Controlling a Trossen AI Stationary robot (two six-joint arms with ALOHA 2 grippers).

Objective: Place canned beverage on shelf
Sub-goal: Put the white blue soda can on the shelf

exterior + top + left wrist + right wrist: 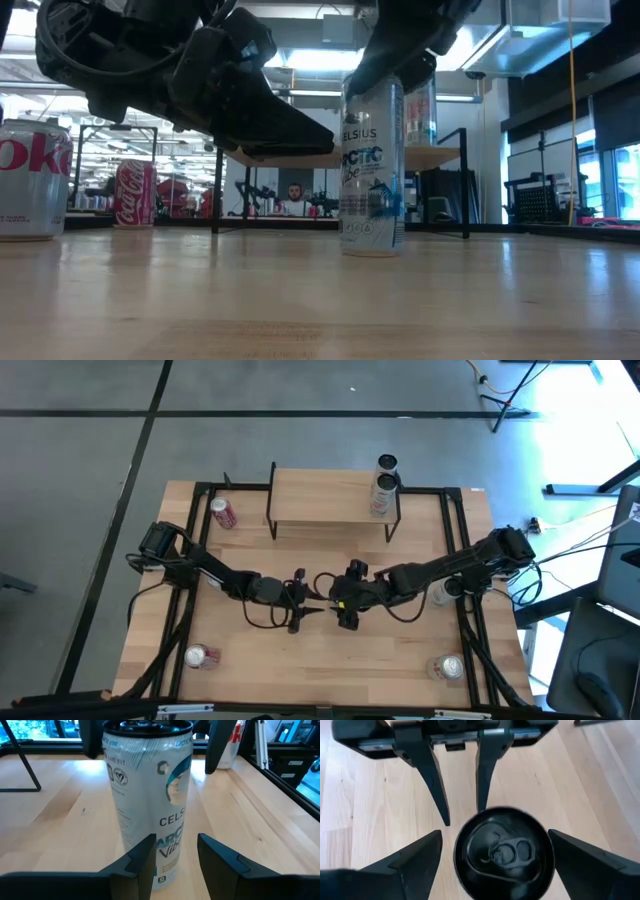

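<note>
Closest to the low camera stands a tall slim Celsius can (372,165), upright on the wooden surface (320,300) near its middle. Both arms meet at it. From the right, the right gripper (492,855) hangs over the can's black top (504,852), its fingers (415,857) spread apart on either side of the rim, not visibly touching. From the left, the left gripper (174,855) sits level just beside the can (150,795), its fingers (142,857) slightly apart and pointed at the lower body, not around it. In the high view the two grippers, left (300,608) and right (345,605), almost meet at the centre of the surface (320,670), and the can between them is largely hidden under the right one.

At the far edge stands the shelf (330,495), a light plank on thin black legs. A can (382,495) stands upright on its right end, and another can (387,464) stands just behind that, also on the shelf. A red can (223,512) stands on the surface left of the shelf. Two more cans sit near the front: one upright at the near left (200,656), one upright at the near right (450,667). Another can (443,590) stands under the right arm's forearm. In the low view a Coke can (135,193) and a silver Coke can (33,180) show at the left, and a person (294,200) is in the room far behind the shelf.
</note>
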